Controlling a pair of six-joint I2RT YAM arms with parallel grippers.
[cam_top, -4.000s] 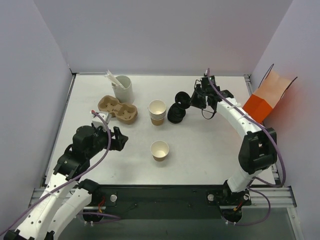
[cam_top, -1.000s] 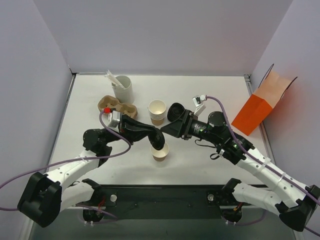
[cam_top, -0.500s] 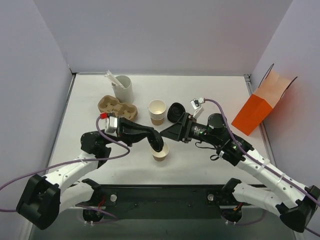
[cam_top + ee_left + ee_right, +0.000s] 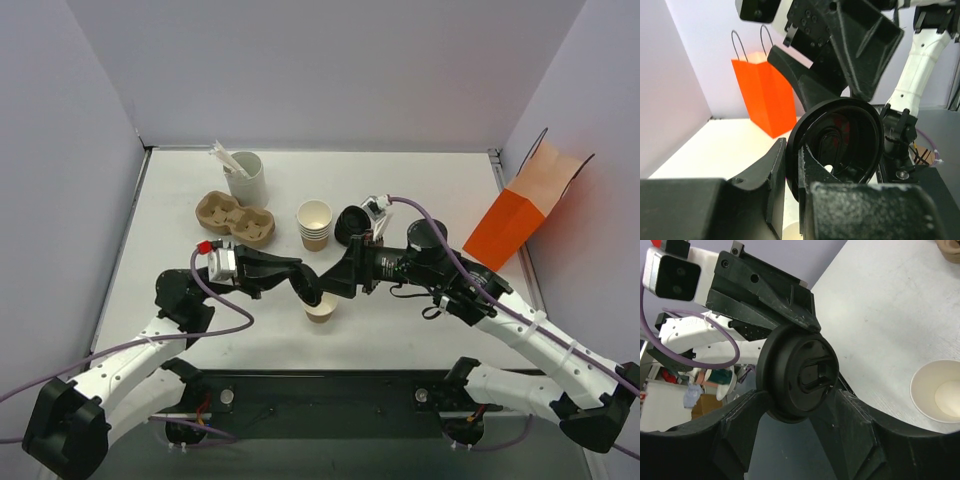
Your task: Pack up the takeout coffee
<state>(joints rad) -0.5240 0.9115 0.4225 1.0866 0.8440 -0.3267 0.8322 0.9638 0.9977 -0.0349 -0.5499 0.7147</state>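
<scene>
Lower centre of the top view: the cup [image 4: 321, 312] stands open, partly hidden under the left gripper [image 4: 312, 292], which pinches the lid [image 4: 840, 140] by its rim. The right gripper [image 4: 801, 407] stands spread astride the lid, contact unclear.

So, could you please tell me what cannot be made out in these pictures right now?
Right wrist view: whether the right gripper's fingers touch the lid, black against black.
</scene>
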